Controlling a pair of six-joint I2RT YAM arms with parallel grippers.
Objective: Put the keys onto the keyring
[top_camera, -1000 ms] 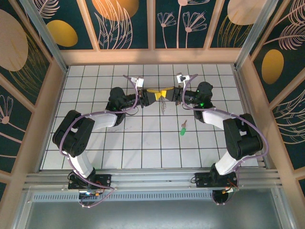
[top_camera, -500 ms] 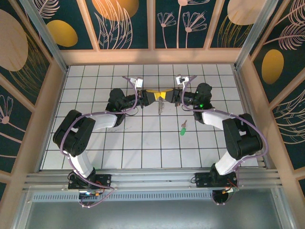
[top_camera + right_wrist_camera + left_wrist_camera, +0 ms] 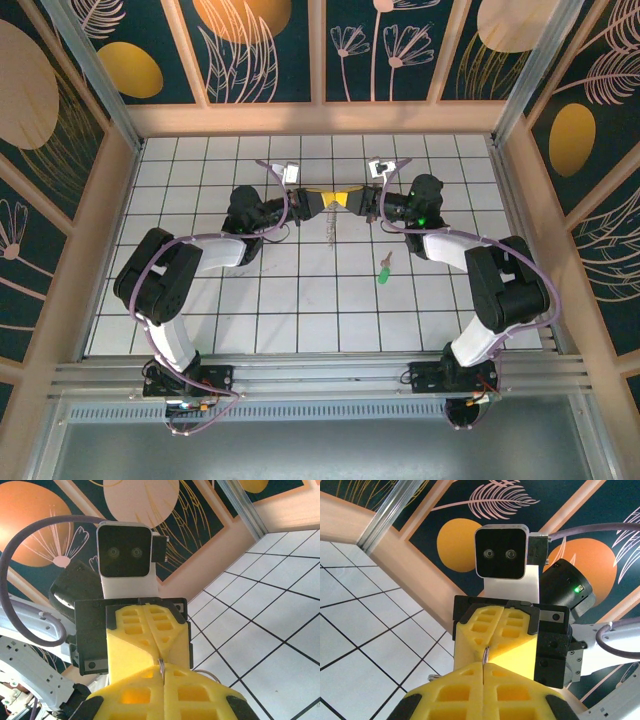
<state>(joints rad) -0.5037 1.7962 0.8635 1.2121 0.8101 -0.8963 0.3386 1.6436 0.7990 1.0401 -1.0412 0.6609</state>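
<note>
In the top view my two grippers meet tip to tip over the far middle of the tiles. The left gripper and the right gripper are both shut. A thin metal wire of the keyring is pinched between them, and it also shows in the right wrist view at the keyring. My left gripper faces the right gripper, their yellow tips nearly touching. A small silver bunch hangs below the tips, too small to make out. The green-headed key lies on the tiles, apart, nearer the right arm.
The white tiled floor is boxed in by wooden walls on three sides. An aluminium rail runs along the near edge by the arm bases. Purple cables loop along both arms.
The left gripper's jaws have closed onto the ring beside the right gripper. The dangling silver bunch has shifted slightly left. The green key has not moved.
</note>
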